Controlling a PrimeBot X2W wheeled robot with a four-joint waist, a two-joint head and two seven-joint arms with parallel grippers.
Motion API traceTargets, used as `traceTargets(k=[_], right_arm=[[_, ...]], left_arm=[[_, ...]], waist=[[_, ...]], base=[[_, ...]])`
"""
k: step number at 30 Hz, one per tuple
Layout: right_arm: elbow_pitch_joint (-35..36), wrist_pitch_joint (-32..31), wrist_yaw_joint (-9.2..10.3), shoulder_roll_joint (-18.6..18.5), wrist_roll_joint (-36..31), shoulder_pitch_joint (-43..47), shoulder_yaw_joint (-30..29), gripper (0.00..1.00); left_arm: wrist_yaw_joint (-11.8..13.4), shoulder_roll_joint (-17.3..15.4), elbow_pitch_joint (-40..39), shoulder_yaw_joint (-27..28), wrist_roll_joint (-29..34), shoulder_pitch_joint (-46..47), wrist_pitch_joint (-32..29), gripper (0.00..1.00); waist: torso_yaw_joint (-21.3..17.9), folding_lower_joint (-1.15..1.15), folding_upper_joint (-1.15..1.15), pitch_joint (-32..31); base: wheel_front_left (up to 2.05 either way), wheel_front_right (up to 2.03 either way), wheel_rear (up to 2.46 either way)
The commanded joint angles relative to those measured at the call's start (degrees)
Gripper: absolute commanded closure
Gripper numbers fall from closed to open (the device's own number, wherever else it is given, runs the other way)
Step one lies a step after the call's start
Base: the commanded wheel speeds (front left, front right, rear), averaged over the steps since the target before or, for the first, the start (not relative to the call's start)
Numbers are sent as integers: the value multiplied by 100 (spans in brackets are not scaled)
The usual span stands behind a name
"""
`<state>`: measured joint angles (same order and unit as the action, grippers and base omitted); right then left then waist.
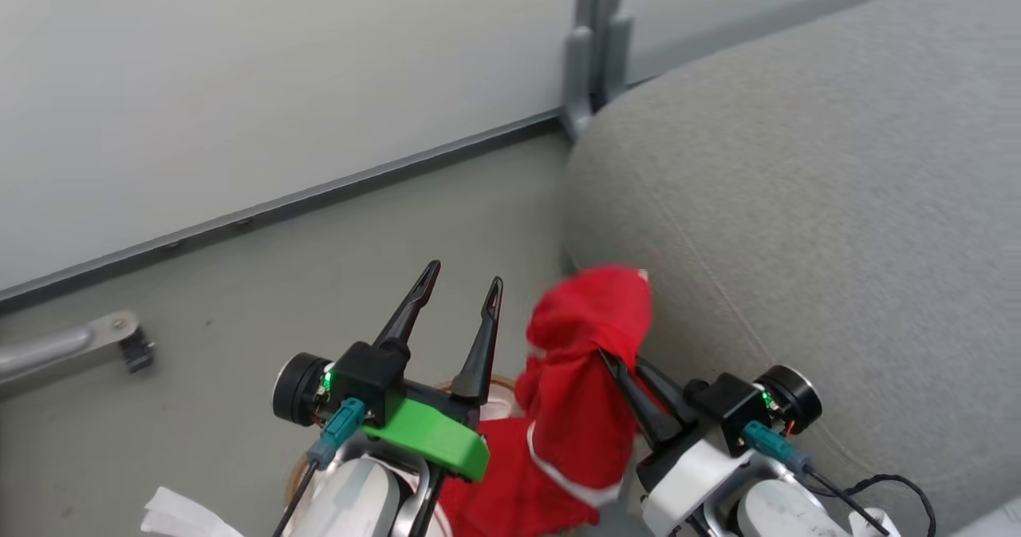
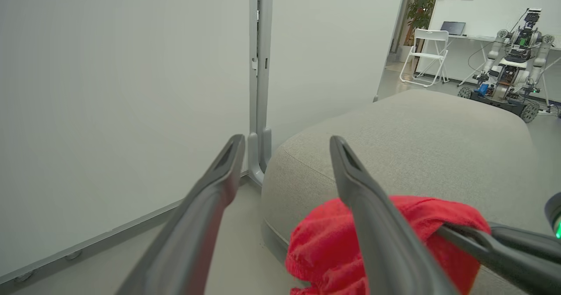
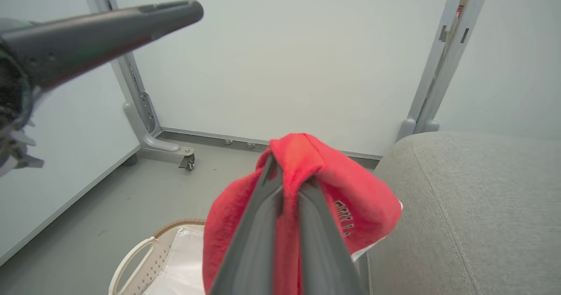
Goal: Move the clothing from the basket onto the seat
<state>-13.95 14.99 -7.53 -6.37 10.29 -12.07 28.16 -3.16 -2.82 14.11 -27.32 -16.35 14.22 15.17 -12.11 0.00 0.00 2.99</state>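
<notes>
A red garment of the clothing [image 1: 586, 337] with white trim hangs bunched from my right gripper [image 1: 618, 361], which is shut on it. It is lifted beside the rounded edge of the grey seat [image 1: 798, 202], and its lower end trails down toward the basket [image 1: 496, 383], mostly hidden behind my arms. In the right wrist view my right gripper [image 3: 287, 168] pinches the clothing [image 3: 363, 198] above the white basket [image 3: 136, 260], next to the seat [image 3: 473, 198]. My left gripper [image 1: 463, 278] stands open and empty to the left of the cloth. The left wrist view has the left gripper [image 2: 285, 140], the clothing [image 2: 324, 242] and the seat [image 2: 416, 133].
White partition panels stand behind, joined by a grey post [image 2: 259, 111] with a castered foot [image 3: 186, 159]. Another grey foot [image 1: 120, 337] lies on the floor at left. Beyond the seat are a white folding chair [image 2: 427, 54] and another robot [image 2: 510, 67].
</notes>
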Motion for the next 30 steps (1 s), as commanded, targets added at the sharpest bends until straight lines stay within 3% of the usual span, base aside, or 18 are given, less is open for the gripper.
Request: traceTargets(k=[1,6,16,23,30], right_arm=[[56,27,8,-40,27,64,-49,100],[174,27,8,-125,35,31,-164,100],[479,27,8,-392,-19,-562,-456,100],[625,27,8,-886,-133,-1674,-817,100],[507,27,9,-1552,-391,-2880,-1111,100]], left_arm=[[-51,-18,22,40,90,-79,-3,0],[-123,-19,52,115,142,-158,-3,0],[-255,-22,63,102,371,-5,-3,0],[-341,-24,227,32,564,326,-4,0],[-397,-24,315,-4,779,737,-4,0]], waist=[[-876,0,0,198],[-1293,0,0,284],[-1703,0,0,722],[-1553,0,0,1328],[-1159,0,0,2027]], base=[[0,0,0],[0,0,0],[0,0,0],[0,0,0],[0,0,0]])
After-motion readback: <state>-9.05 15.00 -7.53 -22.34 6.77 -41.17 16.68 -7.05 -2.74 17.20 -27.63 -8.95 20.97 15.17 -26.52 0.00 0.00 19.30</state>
